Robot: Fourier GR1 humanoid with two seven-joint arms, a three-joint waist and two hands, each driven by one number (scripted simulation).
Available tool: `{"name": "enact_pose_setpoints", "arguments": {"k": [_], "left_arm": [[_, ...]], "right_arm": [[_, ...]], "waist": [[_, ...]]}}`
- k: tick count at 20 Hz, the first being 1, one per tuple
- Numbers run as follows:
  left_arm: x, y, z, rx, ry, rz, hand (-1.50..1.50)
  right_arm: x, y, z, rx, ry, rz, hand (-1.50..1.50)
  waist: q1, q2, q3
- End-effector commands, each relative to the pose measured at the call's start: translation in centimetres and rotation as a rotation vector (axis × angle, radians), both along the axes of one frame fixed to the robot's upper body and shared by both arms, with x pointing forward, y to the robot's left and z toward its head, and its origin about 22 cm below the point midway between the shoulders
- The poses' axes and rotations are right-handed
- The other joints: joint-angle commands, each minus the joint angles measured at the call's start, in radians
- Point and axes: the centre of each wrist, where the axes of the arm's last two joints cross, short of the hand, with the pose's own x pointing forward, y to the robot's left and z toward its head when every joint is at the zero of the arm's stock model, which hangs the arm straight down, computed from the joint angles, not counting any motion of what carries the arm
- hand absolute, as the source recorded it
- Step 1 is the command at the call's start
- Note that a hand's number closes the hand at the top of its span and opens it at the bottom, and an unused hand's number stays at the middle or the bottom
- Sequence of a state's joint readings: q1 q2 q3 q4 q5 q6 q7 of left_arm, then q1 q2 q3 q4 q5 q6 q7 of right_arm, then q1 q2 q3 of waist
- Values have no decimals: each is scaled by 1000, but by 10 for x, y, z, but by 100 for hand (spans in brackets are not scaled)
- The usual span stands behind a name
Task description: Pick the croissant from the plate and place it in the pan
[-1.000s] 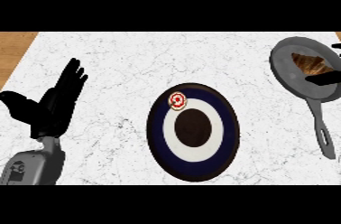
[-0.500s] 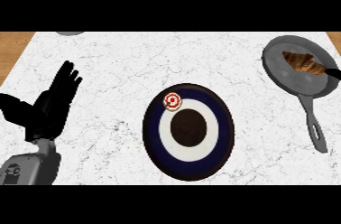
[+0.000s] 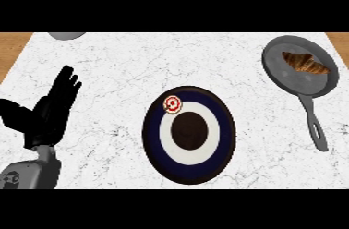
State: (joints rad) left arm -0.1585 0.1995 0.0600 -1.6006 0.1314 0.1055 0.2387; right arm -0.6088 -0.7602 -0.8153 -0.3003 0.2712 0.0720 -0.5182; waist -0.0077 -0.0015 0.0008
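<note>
Head view: golden-brown croissant [image 3: 306,63] lies inside the dark grey round metal pan [image 3: 278,69], toward the pan's upper right, w/ bare pan floor showing below and left of it. Pan sits at the counter's upper right corner; its far rim is close to the counter's back edge and its right side near the right edge. Long grey pan handle [image 3: 315,126] runs down toward the near side, slightly rightward, ending well short of the front edge.

Round plate w/ dark blue rim, white ring and dark centre [image 3: 153,135] sits mid-counter, looking taller than wide, nothing resting on its centre. Small red-and-white round mark [image 3: 173,104] shows on the plate's upper left, at the rim band. Plate and pan are apart, w/ a strip of bare counter between plate's right rim and the handle.

White marble counter w/ grey veins [image 3: 177,57] has plenty of open room: the whole back-centre stretch, plus the area between plate and left hand. Wooden surface [image 3: 12,45] shows beyond the counter's left edge, also at the top right corner. A grey rounded object [image 3: 66,35] is cut off at the back edge, upper left; can't tell what it is.

Black left hand [image 3: 46,113] on grey forearm [image 3: 28,172] rests at the left side, fingers straight and pointing up, thumb spread out to the left, holding nothing. Right hand doesn't show.
</note>
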Motion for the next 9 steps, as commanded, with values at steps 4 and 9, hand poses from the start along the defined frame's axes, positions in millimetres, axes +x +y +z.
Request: {"name": "enact_pose_setpoints", "arguments": {"k": [4,9], "left_arm": [[13,1,7,-2,-3,-2,0],[-12,5,9,7,-7,7,0]], "right_arm": [[-55,-26,-14,1,-22,49,-150],[-56,-7,-23,-7,1,41,-150]], "waist": [[-6,-2,-2],[1,-3,-2]]}}
